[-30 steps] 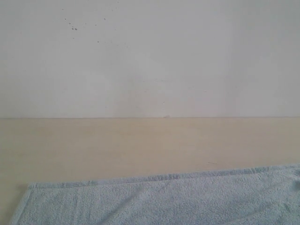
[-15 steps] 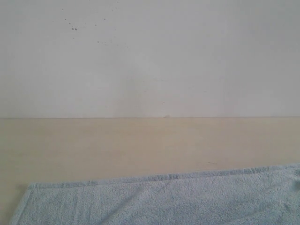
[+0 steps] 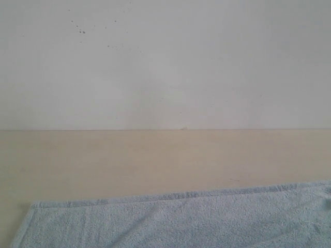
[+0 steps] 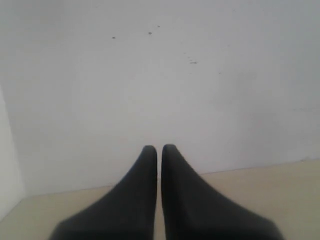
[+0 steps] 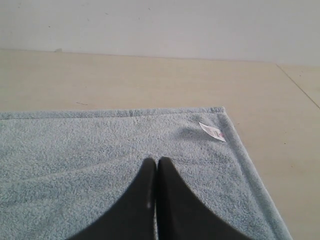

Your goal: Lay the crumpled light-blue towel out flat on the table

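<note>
Since towel [image 3: 181,222] lay near-flat on table [image 3: 155,160], left gripper [image 4: 159,150] and right gripper [image 5: 157,162] hung idle, fingers pressed together, holding nothing.

towel [image 3: 181,222] on table [image 3: 155,160] (its near part), wall [image 3: 165,62] behind table

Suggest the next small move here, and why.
Probably hold both arms clear: the pale light-blue fluffy terry-cloth towel lies spread on the beige table, hem and corner with small white tag flat, only faint creases. Left gripper and right gripper are shut, empty.
</note>
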Motion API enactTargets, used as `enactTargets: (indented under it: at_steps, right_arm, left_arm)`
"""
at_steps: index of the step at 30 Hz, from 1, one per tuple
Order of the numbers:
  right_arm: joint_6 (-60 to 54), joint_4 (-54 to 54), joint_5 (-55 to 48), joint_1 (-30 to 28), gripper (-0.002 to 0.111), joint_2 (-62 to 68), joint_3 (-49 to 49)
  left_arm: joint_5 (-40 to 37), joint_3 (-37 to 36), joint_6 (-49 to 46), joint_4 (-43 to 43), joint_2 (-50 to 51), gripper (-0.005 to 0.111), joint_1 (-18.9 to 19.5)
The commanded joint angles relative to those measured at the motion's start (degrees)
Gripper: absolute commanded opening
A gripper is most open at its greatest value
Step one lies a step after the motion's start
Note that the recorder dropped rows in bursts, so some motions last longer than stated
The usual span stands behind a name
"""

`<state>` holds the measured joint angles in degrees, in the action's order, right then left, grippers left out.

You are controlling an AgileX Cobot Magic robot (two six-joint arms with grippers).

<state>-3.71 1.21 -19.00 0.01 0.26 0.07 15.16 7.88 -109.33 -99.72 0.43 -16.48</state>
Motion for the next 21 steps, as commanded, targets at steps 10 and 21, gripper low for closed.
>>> enactTargets:
  at_steps: [10,21]
  right_arm:
    - [-0.06,-0.50,0.31,-0.41,0.000,-0.26,-0.07]
    - [-0.06,-0.50,1.32,-0.41,0.000,-0.26,-0.07]
  left_arm:
    - [-5.58,-7.88,113.14,103.54,-0.18,0.004,16.79]
    - [-35.58,-7.88,115.73,106.64,-0.43,0.004,18.53]
